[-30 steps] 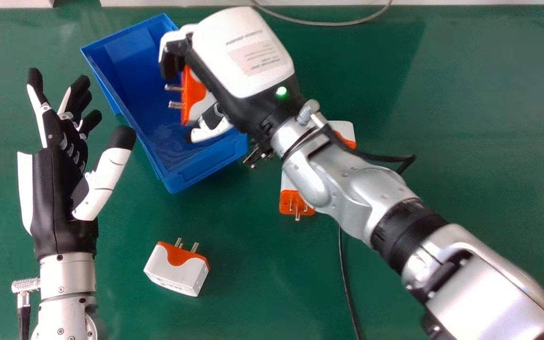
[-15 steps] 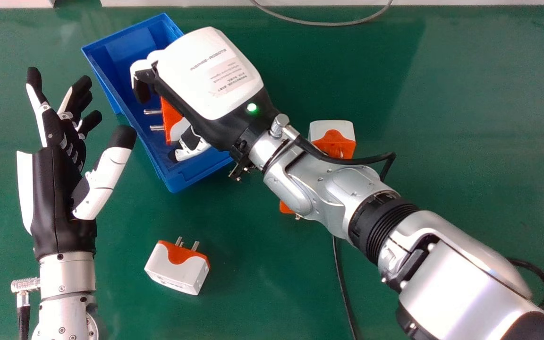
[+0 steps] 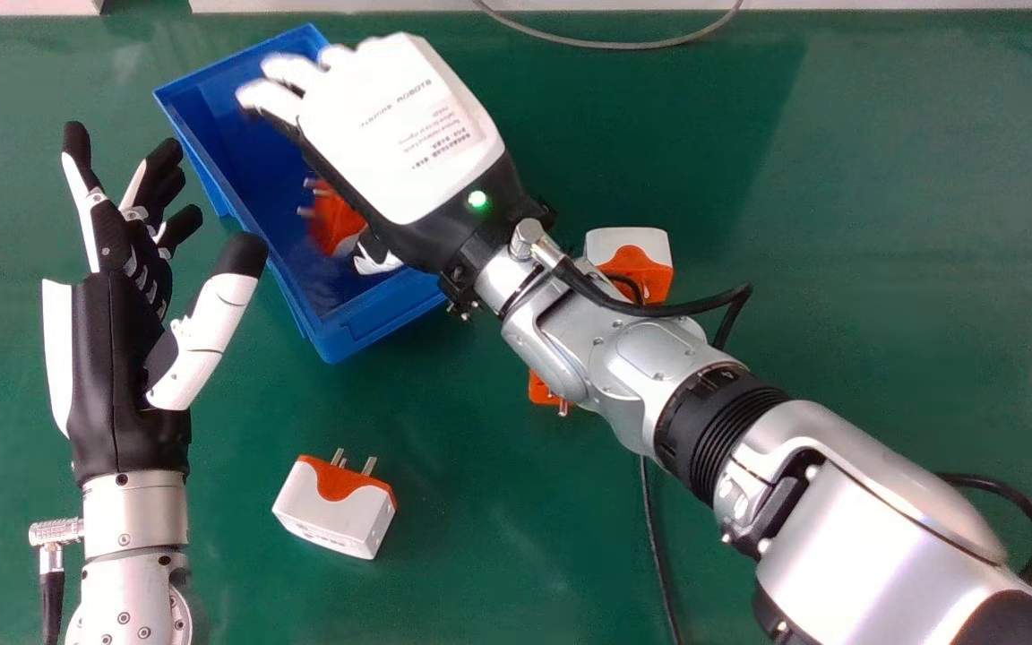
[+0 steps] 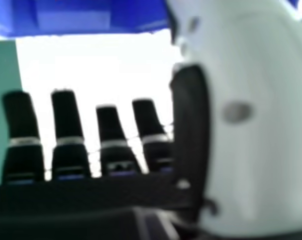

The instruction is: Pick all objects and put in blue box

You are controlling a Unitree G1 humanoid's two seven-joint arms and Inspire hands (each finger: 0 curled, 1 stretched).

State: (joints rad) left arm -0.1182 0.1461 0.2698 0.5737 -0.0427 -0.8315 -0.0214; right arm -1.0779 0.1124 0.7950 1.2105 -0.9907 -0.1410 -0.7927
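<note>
One plug adapter (image 3: 334, 218) looks to be leaving my right robot hand (image 3: 408, 143), and that is what has just changed: half a second ago my fingers (image 4: 66, 120) were curled round it, and now they are straight. I had already carried it farther in over the blue box (image 3: 364, 327), which sits at ten o'clock in my head view. The adapter is within the box's walls, beside my thumb (image 3: 377, 257); whether it has fully settled on the floor of the box I can't tell. For the task, I judge this one as good as delivered, so long as my thumb doesn't catch it on the way out. Three more are outside on the bench (image 3: 856, 296): a loose adapter (image 3: 334, 508) between seven and eight o'clock, prongs pointing roughly to twelve; another adapter (image 3: 631, 255) at two o'clock; and a partly hidden adapter (image 3: 546, 391) near five o'clock, just off the centre, under my silver forearm (image 3: 632, 358). My left robot hand (image 3: 113, 376) is open and empty at nine o'clock. Next I should lift clear of the rim, then swing back towards two or five o'clock for another.
</note>
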